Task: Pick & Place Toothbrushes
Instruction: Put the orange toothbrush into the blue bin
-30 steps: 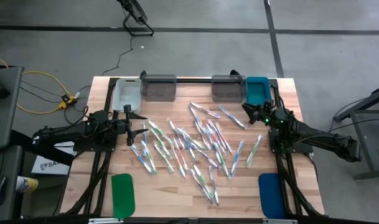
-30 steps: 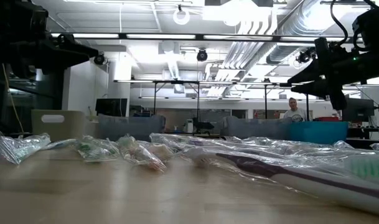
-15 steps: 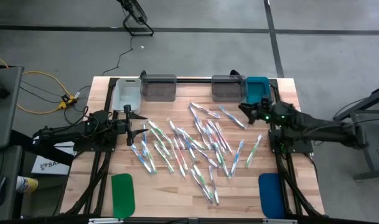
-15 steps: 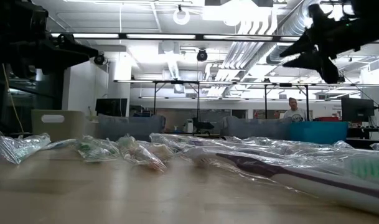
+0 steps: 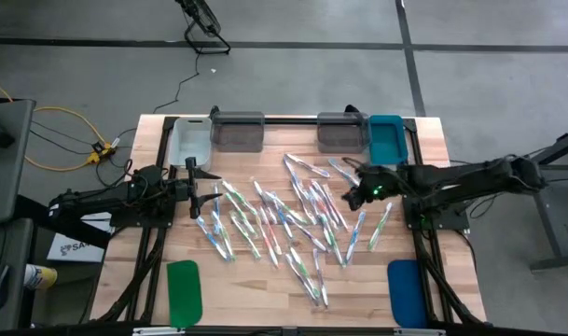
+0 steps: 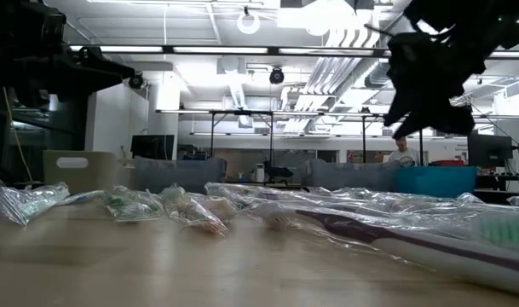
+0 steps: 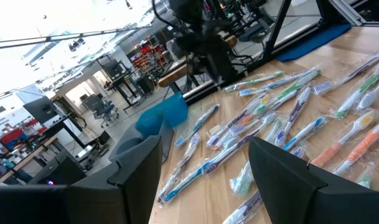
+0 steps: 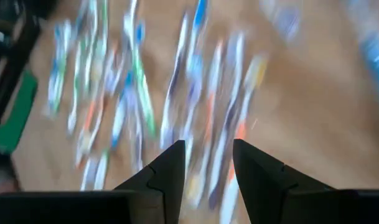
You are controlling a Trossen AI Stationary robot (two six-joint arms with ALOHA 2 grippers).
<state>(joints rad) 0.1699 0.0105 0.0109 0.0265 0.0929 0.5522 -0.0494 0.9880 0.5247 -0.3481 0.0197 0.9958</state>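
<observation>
Right tool (image 5: 356, 194) is over the right edge of the toothbrushes (image 5: 293, 219), fingers parted with nothing between them. It has swung in from beside the teal bin (image 5: 386, 138) a second ago. The brushes lie scattered mid-bench (image 5: 153, 280), wrappers overlapping. I'd single out an outlying one and close across its handle (not the loose plastic). Left tool (image 5: 205, 186) waits part open at the pile's left edge, unmoved.

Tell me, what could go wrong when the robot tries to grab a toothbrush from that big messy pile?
The clear-wrapped toothbrushes lie crossed and touching on the wooden table, so the open right claw hovering over them might pinch two at once or knock neighbours aside. The shiny wrappers could also slip out. The left claw waits open at the pile's left edge.
</observation>
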